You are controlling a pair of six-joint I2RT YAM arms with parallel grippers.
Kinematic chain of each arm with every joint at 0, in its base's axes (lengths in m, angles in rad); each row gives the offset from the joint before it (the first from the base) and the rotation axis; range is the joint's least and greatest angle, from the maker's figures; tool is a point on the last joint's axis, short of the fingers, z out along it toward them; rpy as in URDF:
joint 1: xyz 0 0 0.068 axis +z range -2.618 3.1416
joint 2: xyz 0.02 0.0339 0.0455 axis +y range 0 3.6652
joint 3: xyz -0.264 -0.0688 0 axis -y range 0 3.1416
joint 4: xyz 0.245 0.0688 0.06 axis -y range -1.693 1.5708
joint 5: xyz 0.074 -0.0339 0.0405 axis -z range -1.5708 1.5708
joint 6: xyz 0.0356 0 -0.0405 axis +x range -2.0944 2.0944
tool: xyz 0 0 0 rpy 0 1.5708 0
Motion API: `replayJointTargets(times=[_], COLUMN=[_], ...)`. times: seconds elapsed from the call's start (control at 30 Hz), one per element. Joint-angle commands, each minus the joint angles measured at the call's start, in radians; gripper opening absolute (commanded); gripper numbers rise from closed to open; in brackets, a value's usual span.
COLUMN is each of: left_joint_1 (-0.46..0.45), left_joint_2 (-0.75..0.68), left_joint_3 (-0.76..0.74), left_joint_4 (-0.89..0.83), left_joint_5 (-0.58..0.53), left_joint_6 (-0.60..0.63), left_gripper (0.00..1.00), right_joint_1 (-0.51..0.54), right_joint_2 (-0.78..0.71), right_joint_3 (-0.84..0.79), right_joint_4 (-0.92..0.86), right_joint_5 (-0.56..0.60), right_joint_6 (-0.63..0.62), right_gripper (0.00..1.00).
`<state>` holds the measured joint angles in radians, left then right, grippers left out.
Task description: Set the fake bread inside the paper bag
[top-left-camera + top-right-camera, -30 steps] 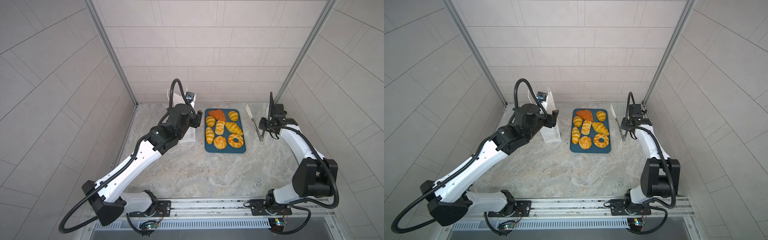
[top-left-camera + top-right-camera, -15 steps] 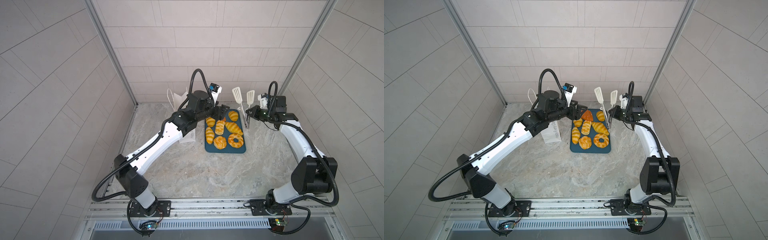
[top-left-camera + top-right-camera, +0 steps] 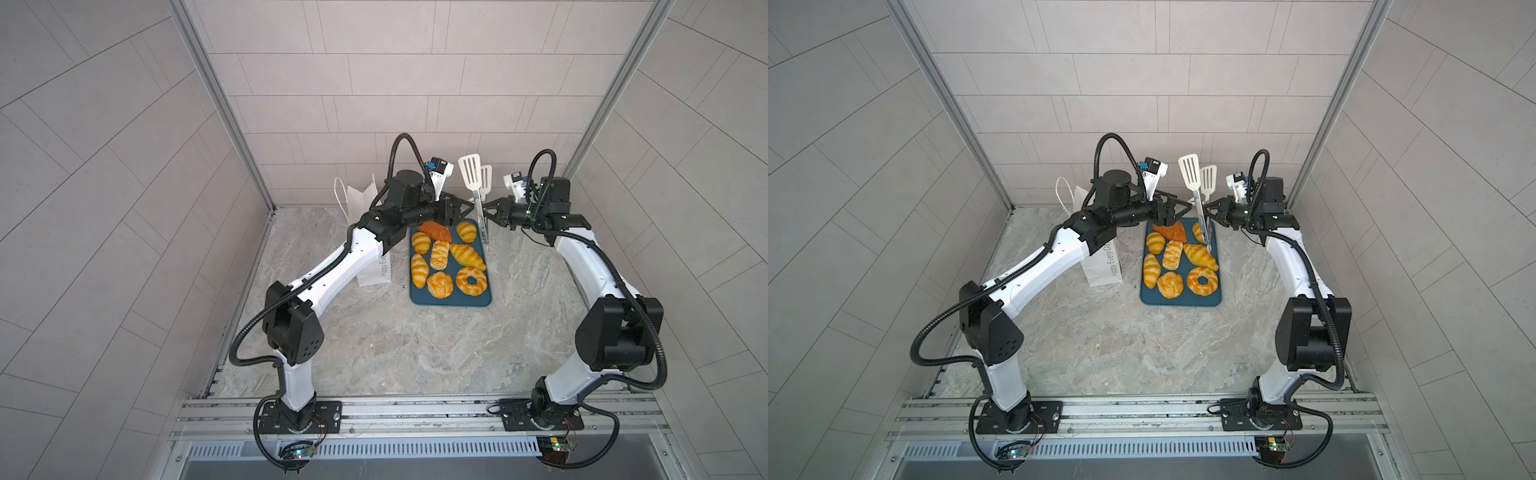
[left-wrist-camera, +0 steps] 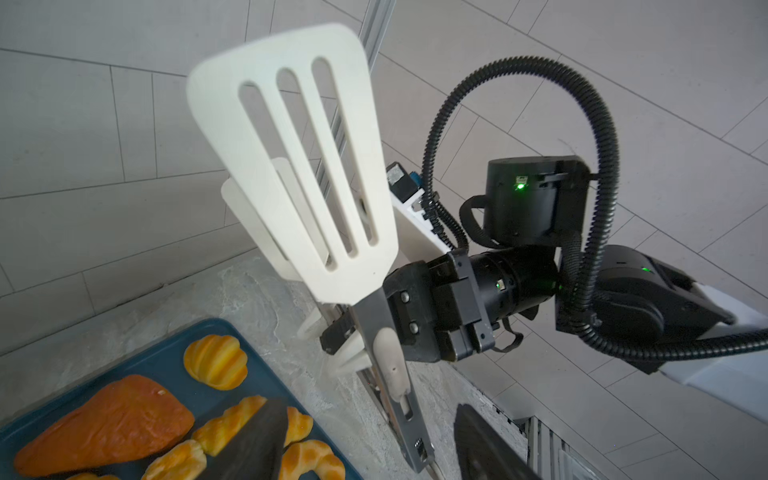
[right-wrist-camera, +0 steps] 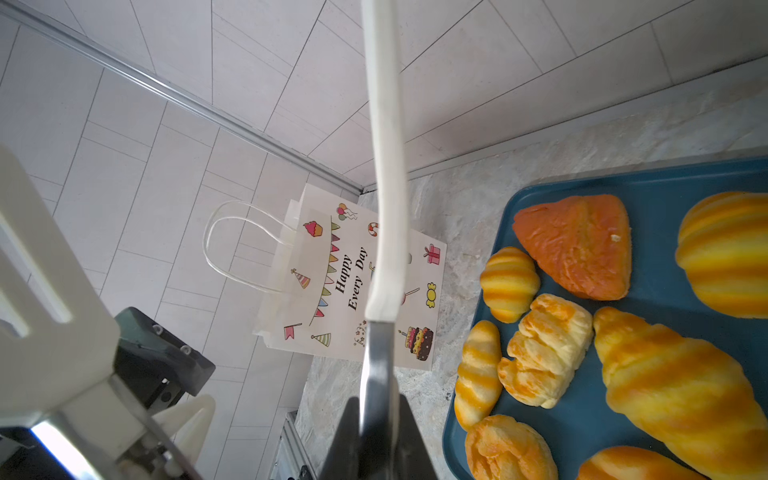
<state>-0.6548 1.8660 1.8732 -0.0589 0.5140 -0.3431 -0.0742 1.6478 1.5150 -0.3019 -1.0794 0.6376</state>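
Note:
Several glossy golden pieces of fake bread and an orange-brown triangle lie on a teal tray. The white paper bag stands left of the tray, partly hidden by my left arm. Above the tray's far right corner my right gripper is shut on the metal handle of white slotted tongs, heads upward. Facing it, my left gripper is open, with the handle's lower end between its spread fingers, not touching.
Tiled walls and metal corner posts close in the back and both sides. The stone tabletop stretches from the tray to the front rail.
My left arm swung from beside the bag across to the tray's far end, facing the tongs. My right gripper raised the tongs from near the table to upright. Both have risen and drawn closer together since half a second ago.

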Motion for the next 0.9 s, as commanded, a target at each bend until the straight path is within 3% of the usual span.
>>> replayJointTargets(times=[0.0,0.33,0.87], left_joint_1=[0.017,0.025,0.04], left_joint_2=[0.044,0.148,0.089], left_joint_3=[0.079,0.236,0.161], left_joint_4=[0.054,-0.008,0.01], left_joint_5=[0.054,0.075,0.052], left_joint_6=[-0.021,-0.028,-0.033], left_gripper=[0.7,0.67,0.65], right_joint_1=[0.009,0.039,0.041], right_joint_2=[0.026,0.071,0.075], right_joint_3=[0.048,0.119,0.153], right_joint_4=[0.005,0.006,0.024], right_joint_5=[-0.063,-0.107,-0.125], right_joint_6=[0.009,0.016,0.053], right_gripper=[0.03,0.03,0.03])
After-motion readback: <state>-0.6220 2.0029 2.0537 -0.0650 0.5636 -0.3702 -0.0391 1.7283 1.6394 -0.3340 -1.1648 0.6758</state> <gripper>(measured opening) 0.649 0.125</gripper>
